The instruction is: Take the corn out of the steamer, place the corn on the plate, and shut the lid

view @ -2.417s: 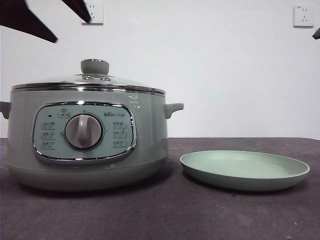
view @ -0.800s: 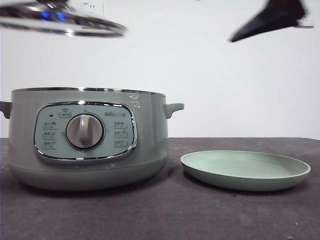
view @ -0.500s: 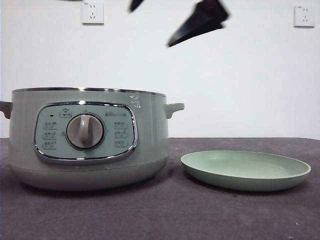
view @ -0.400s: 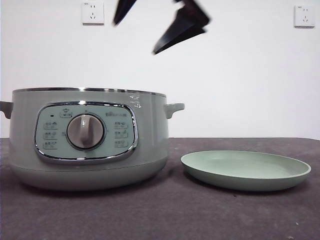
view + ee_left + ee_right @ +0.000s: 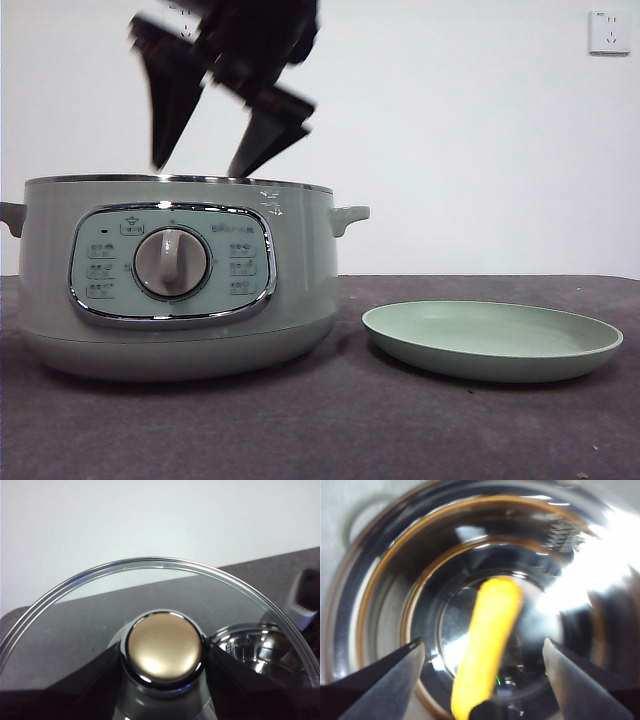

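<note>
Standing at the left of the dark table (image 5: 340,430), the steamer (image 5: 170,275) is uncovered, its chrome rim exposed and its grey dial (image 5: 168,263) facing the camera. Directly above the pot's opening, the right gripper (image 5: 205,165) points downward, jaws spread wide with nothing between them. Its wrist view looks straight into the shiny steel bowl, where the corn (image 5: 487,645) lies on the bottom between the two parted jaw tips, untouched. To the right of the steamer, just beside it on the table, sits the plate (image 5: 492,340), with nothing on it. A wall socket (image 5: 608,31) shows at the far upper right. The left gripper (image 5: 162,657), seen only from its own wrist camera, is closed on the knob of the lid (image 5: 100,605), held aloft clear of the pot, whose bright interior shows through the glass.
</note>
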Robot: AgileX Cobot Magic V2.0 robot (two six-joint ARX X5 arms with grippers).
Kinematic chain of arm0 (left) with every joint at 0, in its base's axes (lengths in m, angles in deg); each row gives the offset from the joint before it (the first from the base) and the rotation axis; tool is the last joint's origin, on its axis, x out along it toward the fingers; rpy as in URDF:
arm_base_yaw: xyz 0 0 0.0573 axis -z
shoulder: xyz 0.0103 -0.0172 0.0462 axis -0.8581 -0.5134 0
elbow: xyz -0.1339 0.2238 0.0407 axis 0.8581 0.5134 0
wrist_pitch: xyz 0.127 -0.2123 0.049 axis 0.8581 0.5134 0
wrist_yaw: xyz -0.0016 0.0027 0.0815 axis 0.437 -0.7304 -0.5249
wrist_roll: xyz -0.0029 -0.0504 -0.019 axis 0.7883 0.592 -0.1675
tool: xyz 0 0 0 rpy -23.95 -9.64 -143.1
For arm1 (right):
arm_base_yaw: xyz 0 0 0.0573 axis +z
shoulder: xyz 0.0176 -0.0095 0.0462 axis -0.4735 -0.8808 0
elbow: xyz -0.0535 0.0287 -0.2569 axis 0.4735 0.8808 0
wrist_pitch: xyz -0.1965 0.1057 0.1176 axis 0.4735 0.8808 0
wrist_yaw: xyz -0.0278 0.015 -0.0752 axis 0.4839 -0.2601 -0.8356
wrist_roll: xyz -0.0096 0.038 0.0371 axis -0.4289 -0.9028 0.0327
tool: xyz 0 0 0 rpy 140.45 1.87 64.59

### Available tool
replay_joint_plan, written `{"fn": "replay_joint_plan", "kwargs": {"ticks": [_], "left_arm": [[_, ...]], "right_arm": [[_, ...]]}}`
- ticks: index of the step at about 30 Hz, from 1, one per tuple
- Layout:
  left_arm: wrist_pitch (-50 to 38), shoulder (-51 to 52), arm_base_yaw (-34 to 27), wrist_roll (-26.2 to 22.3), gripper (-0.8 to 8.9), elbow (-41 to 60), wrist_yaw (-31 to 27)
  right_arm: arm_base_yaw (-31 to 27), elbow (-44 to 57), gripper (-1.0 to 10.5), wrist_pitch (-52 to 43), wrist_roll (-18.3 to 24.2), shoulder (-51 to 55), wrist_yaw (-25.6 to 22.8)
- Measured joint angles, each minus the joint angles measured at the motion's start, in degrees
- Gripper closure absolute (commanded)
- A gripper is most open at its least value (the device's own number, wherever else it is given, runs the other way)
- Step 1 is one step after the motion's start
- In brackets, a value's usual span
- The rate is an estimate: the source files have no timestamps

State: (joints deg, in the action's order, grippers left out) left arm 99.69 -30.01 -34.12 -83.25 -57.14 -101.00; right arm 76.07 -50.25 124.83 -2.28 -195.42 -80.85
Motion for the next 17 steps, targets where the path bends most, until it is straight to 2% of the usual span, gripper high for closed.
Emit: {"fn": "replay_joint_plan", "kwargs": {"ticks": [5, 8, 15, 17], "left_arm": [[1.4, -0.11, 0.0, 0.0, 8.22, 0.0, 0.09], [1.51, -0.11, 0.0, 0.0, 8.22, 0.0, 0.07], [1.57, -0.11, 0.0, 0.0, 8.22, 0.0, 0.15], [1.62, -0.11, 0.0, 0.0, 8.22, 0.0, 0.2]], "right_arm": [[0.28, -0.07, 5.5, -0.31, 0.55, -4.55, -0.9], [0.26, -0.07, 6.1, -0.33, 0.81, -6.16, -2.75], [0.09, -0.09, 6.2, -0.79, 1.25, -7.96, -2.75], [0.13, -0.07, 7.3, -0.76, 1.25, -8.48, -2.75]]}}
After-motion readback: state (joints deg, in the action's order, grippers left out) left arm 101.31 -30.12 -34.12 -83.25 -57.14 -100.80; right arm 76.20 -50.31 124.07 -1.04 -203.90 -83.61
